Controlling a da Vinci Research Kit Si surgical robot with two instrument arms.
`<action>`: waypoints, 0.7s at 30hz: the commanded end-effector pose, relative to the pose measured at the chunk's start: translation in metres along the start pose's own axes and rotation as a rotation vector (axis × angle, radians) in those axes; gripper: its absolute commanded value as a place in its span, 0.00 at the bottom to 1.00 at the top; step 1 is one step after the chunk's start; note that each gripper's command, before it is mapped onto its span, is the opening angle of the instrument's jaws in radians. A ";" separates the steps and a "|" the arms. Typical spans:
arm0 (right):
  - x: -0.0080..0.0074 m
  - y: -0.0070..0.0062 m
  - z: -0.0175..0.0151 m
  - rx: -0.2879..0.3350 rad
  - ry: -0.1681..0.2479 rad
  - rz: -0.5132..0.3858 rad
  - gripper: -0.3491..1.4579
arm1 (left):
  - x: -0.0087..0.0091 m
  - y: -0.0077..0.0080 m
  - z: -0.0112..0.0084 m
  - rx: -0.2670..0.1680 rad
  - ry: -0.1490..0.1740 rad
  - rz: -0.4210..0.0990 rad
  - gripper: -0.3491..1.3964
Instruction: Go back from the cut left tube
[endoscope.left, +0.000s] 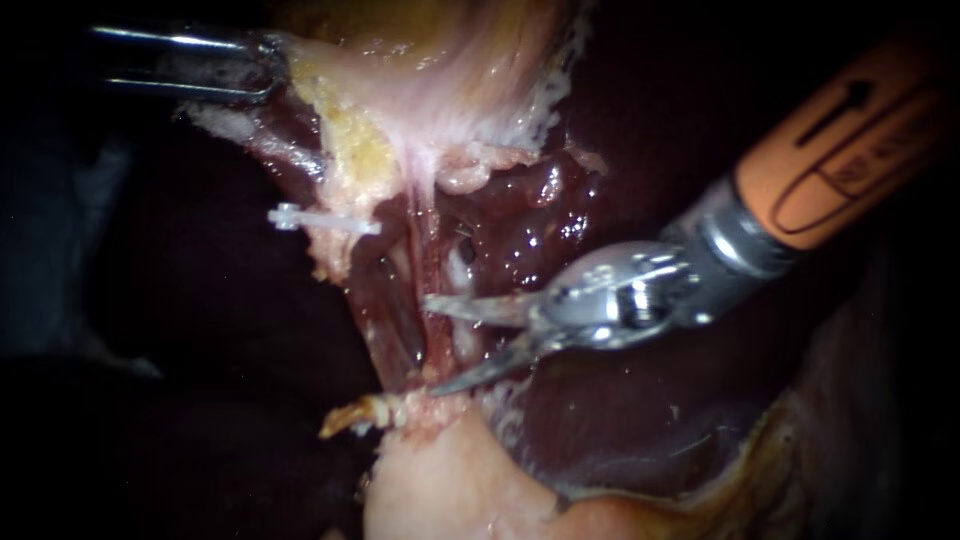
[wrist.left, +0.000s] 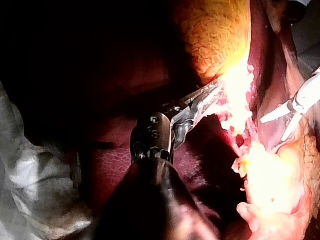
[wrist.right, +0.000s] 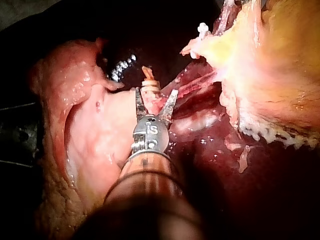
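Dark liver (endoscope.left: 620, 420) lies behind everything, under the pale gallbladder (endoscope.left: 440, 80). From the left, the left instrument (endoscope.left: 262, 66) has its end effector clamped on the gallbladder's yellowish edge. The right instrument (endoscope.left: 430, 345) wears an orange sleeve (endoscope.left: 840, 140) with dark print; its end effector, two thin blades, stands apart, with a pink strand (endoscope.left: 425, 250) at the blade tips. The cut left tube (endoscope.left: 355, 412) ends in a frayed stump just beyond the lower blade. A white clip (endoscope.left: 320, 220) sits higher up, well apart from the stump.
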 end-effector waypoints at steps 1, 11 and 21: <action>-0.0004 0.0003 -0.0008 -0.004 -0.019 -0.015 0.99 | 0.0000 0.0000 0.0000 0.000 0.000 0.000 0.00; -0.0026 0.0020 -0.0077 -0.051 -0.082 -0.046 0.99 | 0.0000 -0.0002 0.0000 0.000 0.000 0.000 0.00; -0.0027 0.0023 -0.0087 -0.019 -0.075 -0.047 0.99 | 0.0000 -0.0003 0.0001 0.000 0.000 0.000 0.00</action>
